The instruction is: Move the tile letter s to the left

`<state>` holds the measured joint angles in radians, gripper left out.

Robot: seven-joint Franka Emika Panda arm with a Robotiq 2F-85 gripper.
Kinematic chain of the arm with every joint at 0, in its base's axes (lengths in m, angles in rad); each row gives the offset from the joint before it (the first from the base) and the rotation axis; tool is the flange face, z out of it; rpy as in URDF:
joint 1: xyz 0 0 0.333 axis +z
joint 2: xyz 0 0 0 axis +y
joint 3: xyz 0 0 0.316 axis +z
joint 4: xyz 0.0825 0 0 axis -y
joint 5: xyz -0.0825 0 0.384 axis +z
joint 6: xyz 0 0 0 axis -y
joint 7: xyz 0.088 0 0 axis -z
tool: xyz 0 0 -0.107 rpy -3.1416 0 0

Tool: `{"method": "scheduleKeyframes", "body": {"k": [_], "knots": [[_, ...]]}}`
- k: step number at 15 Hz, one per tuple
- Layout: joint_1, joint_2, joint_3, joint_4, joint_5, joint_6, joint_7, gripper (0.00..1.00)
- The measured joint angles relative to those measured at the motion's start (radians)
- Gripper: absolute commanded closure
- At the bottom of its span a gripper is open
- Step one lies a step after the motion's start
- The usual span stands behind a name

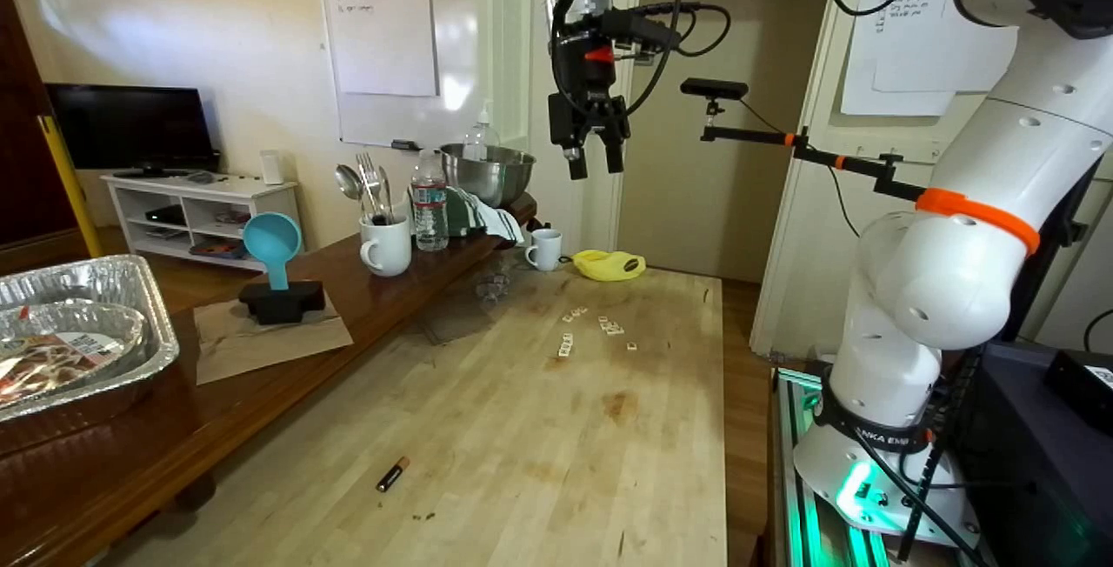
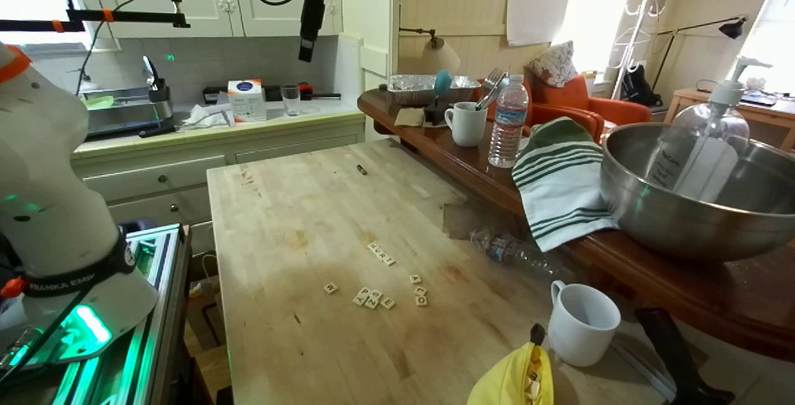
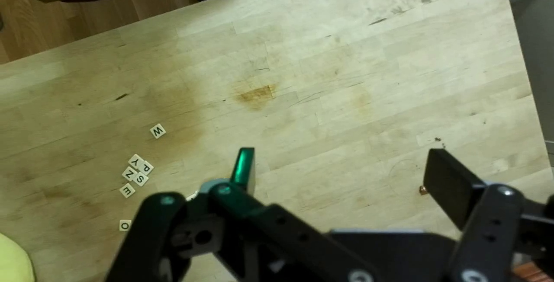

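Note:
The small cream letter s tile [image 3: 140,179] lies flat in a tight cluster, touching or close to the p tile [image 3: 146,168] and z tile [image 3: 129,173]. The y tile [image 3: 136,161] is beside them and the e tile [image 3: 127,190] is just apart. In an exterior view the s tile [image 2: 375,294] is in the same cluster; its letter is too small to read in an exterior view where the cluster [image 1: 611,326] is far off. My gripper [image 3: 342,161] is open and empty, high above the table and away from the tiles. It also shows raised in both exterior views [image 1: 596,165] [image 2: 305,51].
The w tile [image 2: 330,288] and o tile [image 2: 422,300] lie apart. A row of several tiles [image 2: 381,254] is near. A battery [image 1: 392,474] lies on the table [image 1: 522,428]. A yellow pouch [image 2: 515,374], white mug [image 2: 584,324] and raised brown ledge [image 1: 217,428] border it.

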<state>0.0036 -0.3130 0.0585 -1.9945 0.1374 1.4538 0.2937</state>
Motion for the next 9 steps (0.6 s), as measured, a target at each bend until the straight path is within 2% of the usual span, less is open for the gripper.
{"method": "scheduleKeyframes", "body": {"k": [4, 9], "knots": [[-0.036, 0.001, -0.029, -0.051, -0.025, 0.041, -0.003, 0.00], [-0.065, -0.003, -0.075, -0.143, -0.061, 0.148, -0.077, 0.00]]}}
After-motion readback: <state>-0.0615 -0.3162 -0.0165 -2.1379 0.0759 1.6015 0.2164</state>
